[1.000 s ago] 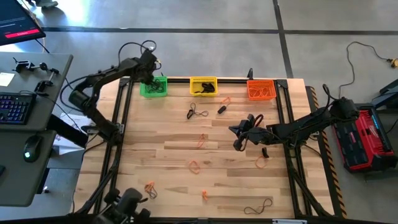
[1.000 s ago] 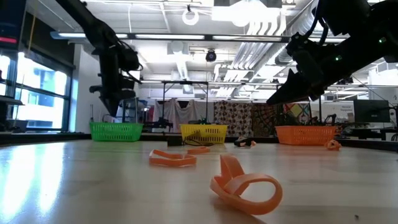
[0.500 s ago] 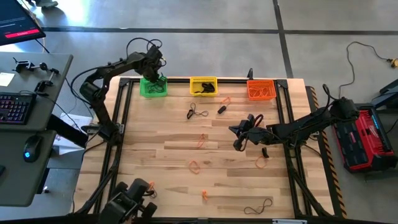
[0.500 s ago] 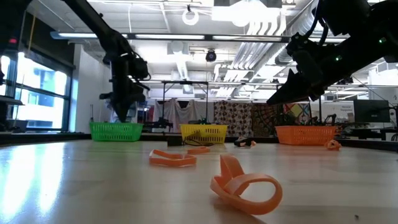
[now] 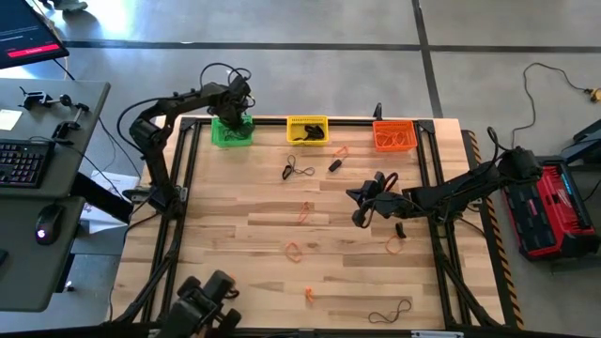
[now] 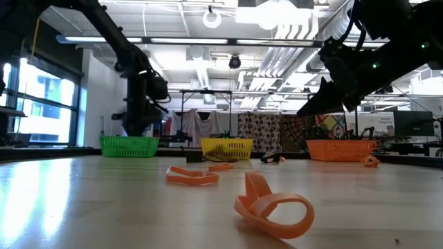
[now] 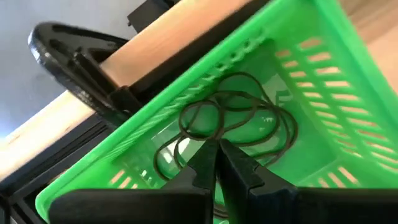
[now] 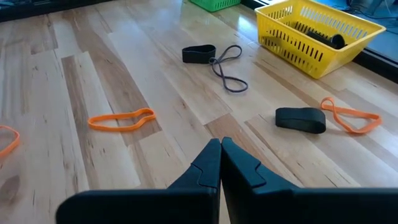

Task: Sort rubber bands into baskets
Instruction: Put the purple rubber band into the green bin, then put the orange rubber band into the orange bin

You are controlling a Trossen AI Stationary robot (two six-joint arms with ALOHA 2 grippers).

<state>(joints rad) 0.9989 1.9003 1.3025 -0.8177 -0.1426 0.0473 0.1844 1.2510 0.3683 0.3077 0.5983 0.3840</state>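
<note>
My left gripper (image 5: 235, 113) is shut, pointing down over the green basket (image 5: 232, 133) at the table's far left. Thin dark rubber bands (image 7: 236, 121) lie on that basket's floor just beyond the fingertips (image 7: 215, 148); whether the tips touch them I cannot tell. My right gripper (image 5: 359, 216) is shut and empty, above the table's right middle (image 8: 221, 144). A yellow basket (image 5: 307, 130) holding dark bands and an orange basket (image 5: 394, 136) stand along the far edge. Orange bands (image 5: 293, 251) and dark bands (image 5: 299, 169) lie flat on the wood.
Ahead of my right gripper lie a wide black band (image 8: 199, 53), a thin dark figure-eight band (image 8: 227, 65), another black band (image 8: 301, 119) and orange bands (image 8: 121, 119) (image 8: 351, 116). A dark loop (image 5: 390, 312) lies near the front edge, beside a dark object (image 5: 208, 300).
My left gripper has moved a little down, staying over the green basket. My right gripper has kept still.
</note>
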